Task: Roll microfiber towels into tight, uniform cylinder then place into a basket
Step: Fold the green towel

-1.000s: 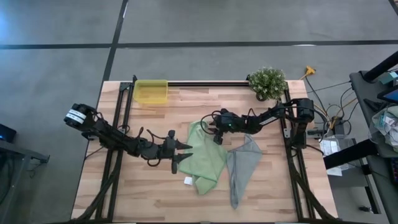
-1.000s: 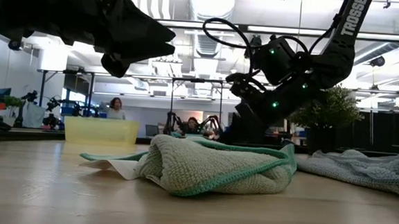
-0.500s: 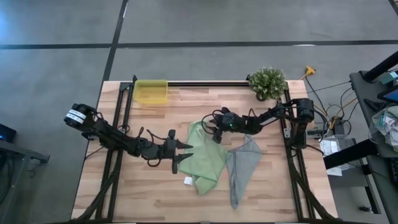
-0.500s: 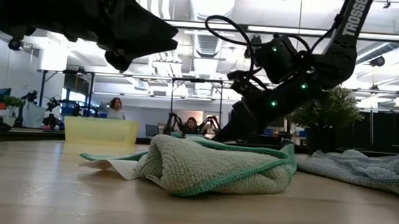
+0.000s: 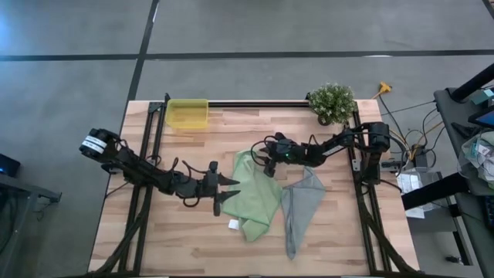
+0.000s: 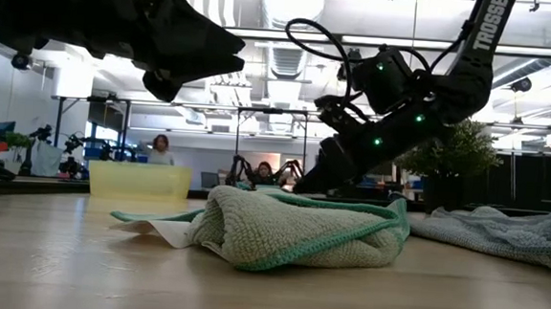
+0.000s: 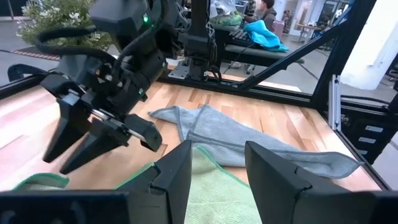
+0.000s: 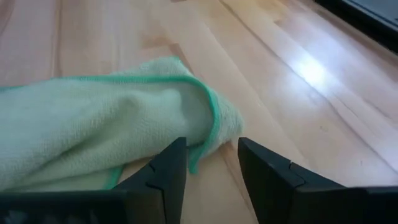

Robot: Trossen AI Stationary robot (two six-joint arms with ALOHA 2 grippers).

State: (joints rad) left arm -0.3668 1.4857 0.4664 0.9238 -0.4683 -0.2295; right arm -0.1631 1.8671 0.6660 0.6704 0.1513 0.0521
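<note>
Right arm low, gripper (image 5: 262, 161) parted at green towel (image 5: 256, 197) corner; left gripper (image 5: 228, 190) parted, hovering.

Crumpled green towel (image 5: 258, 197) touching grey-blue towel (image 5: 299, 207); yellow basket (image 5: 187, 114) apart.

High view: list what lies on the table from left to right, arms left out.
Yellow basket → green towel → grey-blue towel → potted plant.
</note>
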